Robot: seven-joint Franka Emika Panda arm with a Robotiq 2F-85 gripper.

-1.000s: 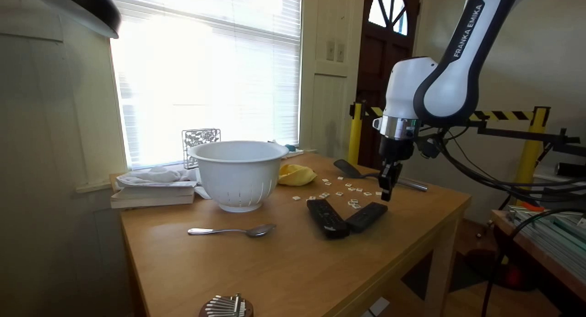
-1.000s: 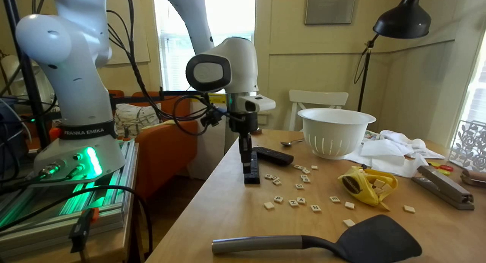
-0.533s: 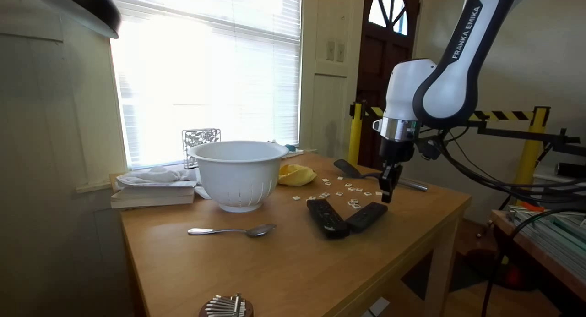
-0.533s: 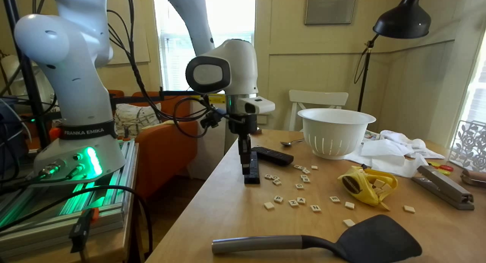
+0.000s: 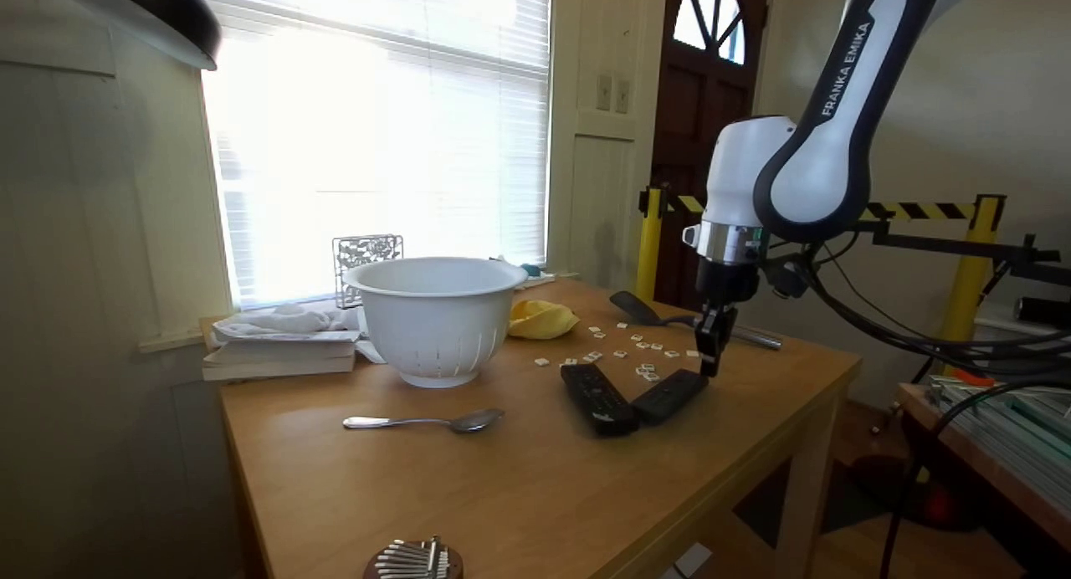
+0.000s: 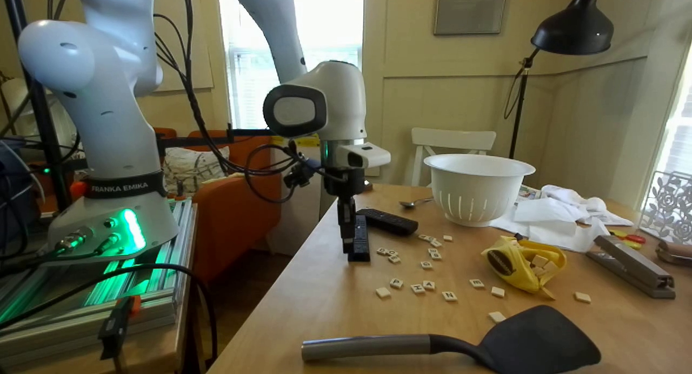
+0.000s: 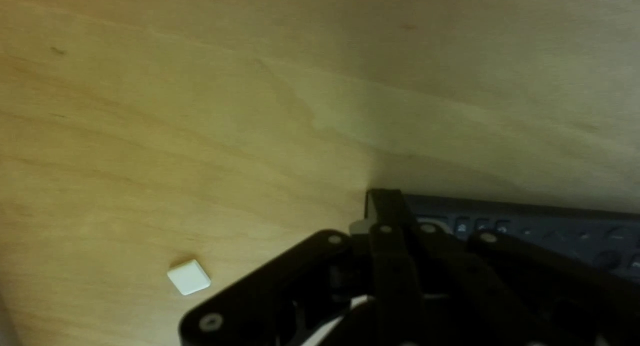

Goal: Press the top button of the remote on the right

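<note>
In an exterior view, table (image 5: 502,495) is lit by window (image 5: 376,144), upper left; door (image 5: 694,102) seen upper right; fingers (image 5: 709,345) clenched at end of right remote (image 5: 668,398), contact unclear.

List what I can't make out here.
Wrist view: part of the slim remote, behind the pincer; its far end, cut off by the right edge.
Same view: whether they touch, masked by the pincer.
An exterior view: kalimba, cut off by the bottom edge; letters on tiles, too small.
</note>
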